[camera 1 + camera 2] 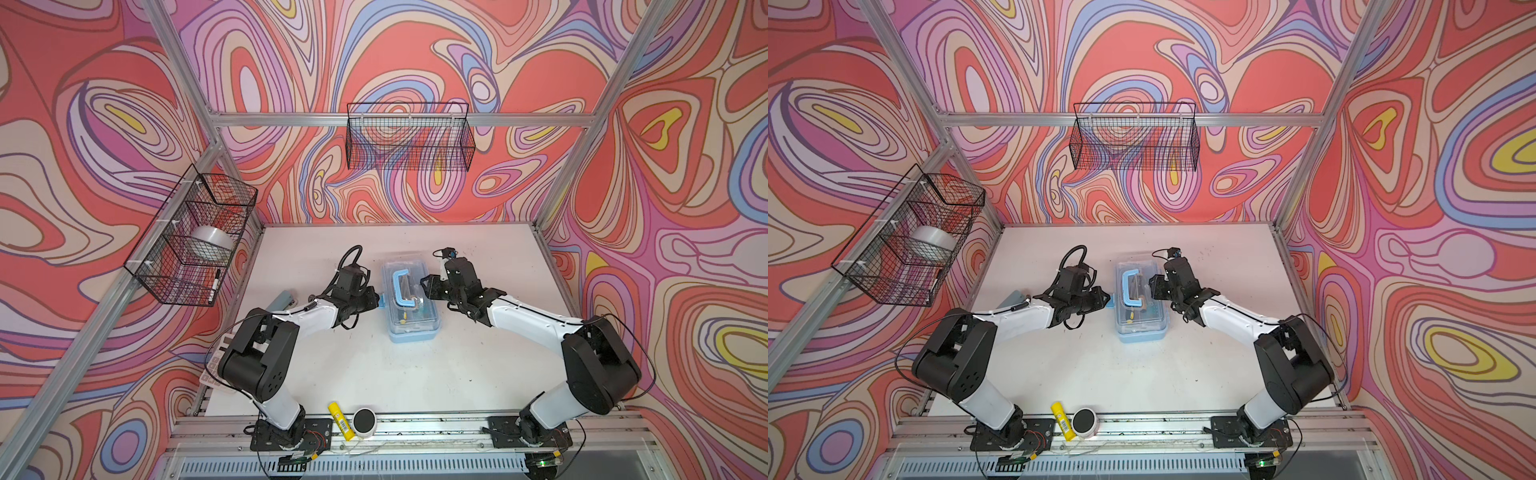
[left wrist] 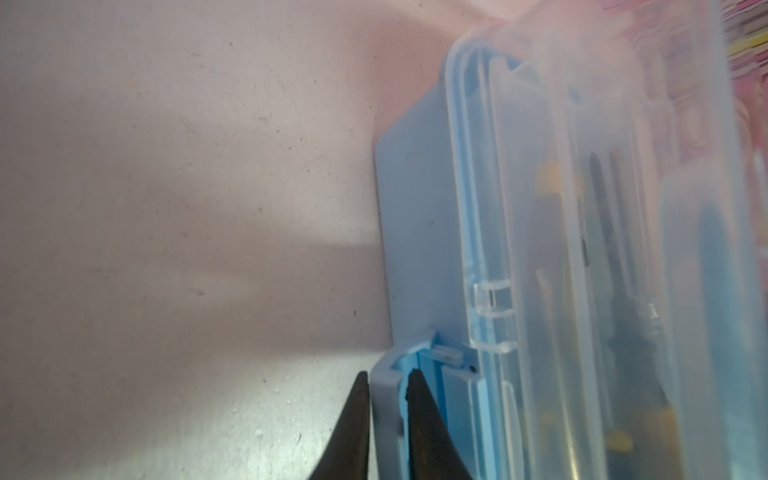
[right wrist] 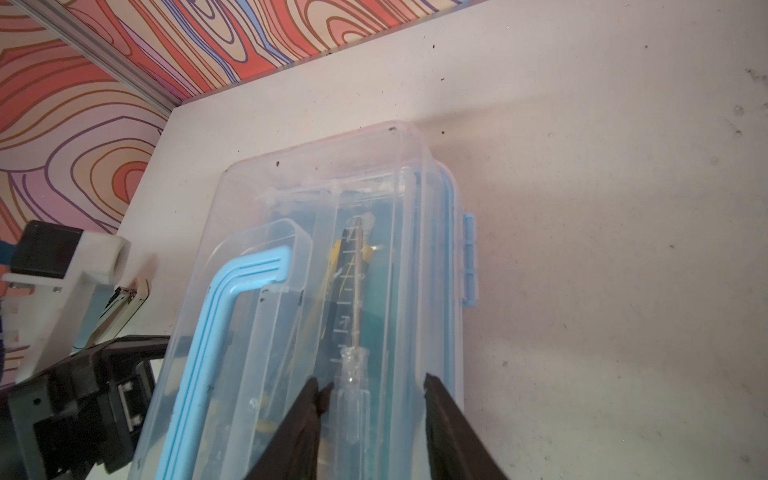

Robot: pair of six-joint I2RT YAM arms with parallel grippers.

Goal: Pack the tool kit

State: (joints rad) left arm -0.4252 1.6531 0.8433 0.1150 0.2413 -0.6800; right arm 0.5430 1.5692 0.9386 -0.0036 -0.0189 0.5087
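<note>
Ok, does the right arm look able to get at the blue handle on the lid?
Probably yes: the right gripper is open over the clear lid, right beside the blue handle, nothing between them. The handle lies flat, though.

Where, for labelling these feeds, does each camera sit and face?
Top views: high in front, looking down toward the back wall; left gripper and right gripper flank the tool case.
Left wrist: on the left arm, looking along its gripper, shut on the side latch.
Right wrist: on the right arm, looking along its open gripper over the clear lid.
Shared: every view shows the case.
</note>
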